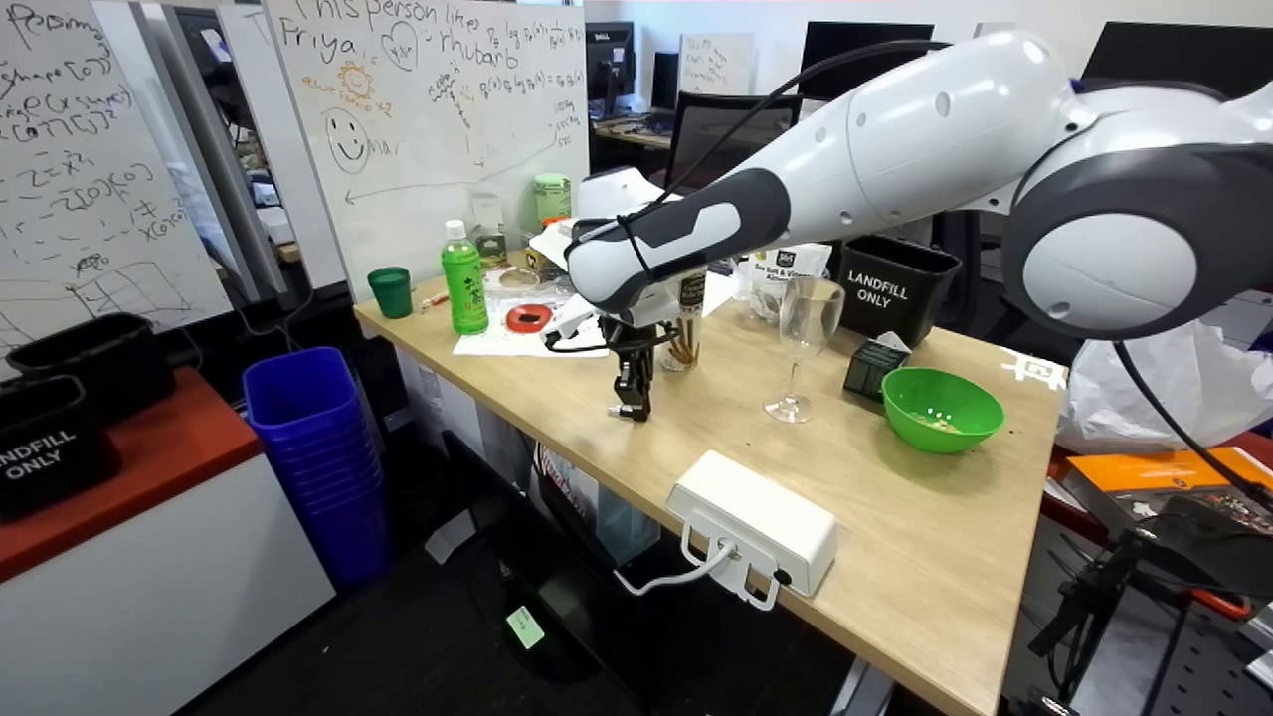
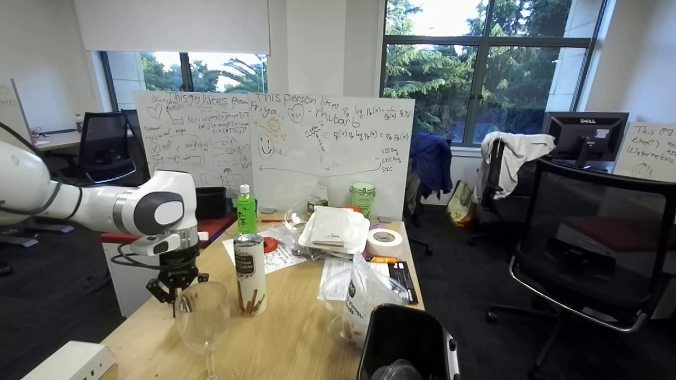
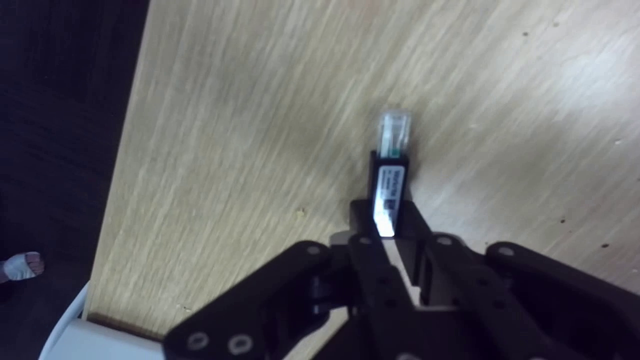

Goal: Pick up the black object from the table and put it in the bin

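End effector (image 3: pixel 386 218) nearly closed, its fingertips (image 3: pixel 414 223) clamped on both sides of the black object (image 3: pixel 389 192)

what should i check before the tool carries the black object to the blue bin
1. Tool closed on the black object from both sides: ok.
2. Black object lifted off the table: cannot tell; it is close to the surface, and any gap does not show.
3. Blue bin upright, top uncovered: ok.
4. Tool above the blue bin, ready to release: not ok; it is over the table, near the edge.
5. Wine glass upright and apart from the tool: ok.
6. Blue bin within reach: cannot tell.
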{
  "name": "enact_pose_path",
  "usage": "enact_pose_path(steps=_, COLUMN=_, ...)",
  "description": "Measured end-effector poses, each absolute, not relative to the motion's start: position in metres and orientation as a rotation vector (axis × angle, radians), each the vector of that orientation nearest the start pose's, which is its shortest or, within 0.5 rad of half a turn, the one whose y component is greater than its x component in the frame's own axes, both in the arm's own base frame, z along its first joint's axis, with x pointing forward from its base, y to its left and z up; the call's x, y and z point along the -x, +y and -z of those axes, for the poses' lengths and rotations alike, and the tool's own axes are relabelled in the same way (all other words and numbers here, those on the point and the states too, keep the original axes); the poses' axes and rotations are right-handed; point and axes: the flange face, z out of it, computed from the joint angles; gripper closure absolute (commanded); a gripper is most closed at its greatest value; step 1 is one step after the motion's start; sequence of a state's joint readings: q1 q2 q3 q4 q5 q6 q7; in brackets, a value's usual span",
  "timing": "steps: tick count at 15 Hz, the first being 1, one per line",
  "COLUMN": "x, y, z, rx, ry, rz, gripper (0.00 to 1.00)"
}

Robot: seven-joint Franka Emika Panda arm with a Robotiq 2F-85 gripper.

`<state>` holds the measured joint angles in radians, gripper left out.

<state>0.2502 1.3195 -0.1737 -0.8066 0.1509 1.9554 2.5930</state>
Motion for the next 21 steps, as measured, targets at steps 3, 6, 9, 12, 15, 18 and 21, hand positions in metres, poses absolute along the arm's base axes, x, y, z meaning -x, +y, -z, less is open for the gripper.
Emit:
enact_pose_path(steps=3, x=-0.761, y=0.132, z=-0.098, rx=1.09, ry=3.092, rz=-0.037, gripper=0.96)
enact_pose_path(steps=6, x=-0.774, y=0.125, z=-0.139, rx=1.026, ry=3.039, rz=-0.076, gripper=0.96)
enact_pose_path(steps=9, x=-0.794, y=0.106, z=-0.201, rx=0.892, ry=2.945, rz=-0.119, gripper=0.96)
enact_pose_path(steps=12, x=-0.811, y=0.068, z=-0.269, rx=0.697, ry=2.834, rz=-0.136, gripper=0.96)
enact_pose_path(steps=15, x=-0.815, y=0.002, z=-0.322, rx=0.454, ry=2.73, rz=-0.061, gripper=0.96)
enact_pose_path(steps=18, x=-0.798, y=-0.069, z=-0.36, rx=0.214, ry=2.691, rz=0.038, gripper=0.96)
enact_pose_path(steps=21, x=-0.763, y=-0.131, z=-0.371, rx=-0.017, ry=2.709, rz=0.116, gripper=0.96)
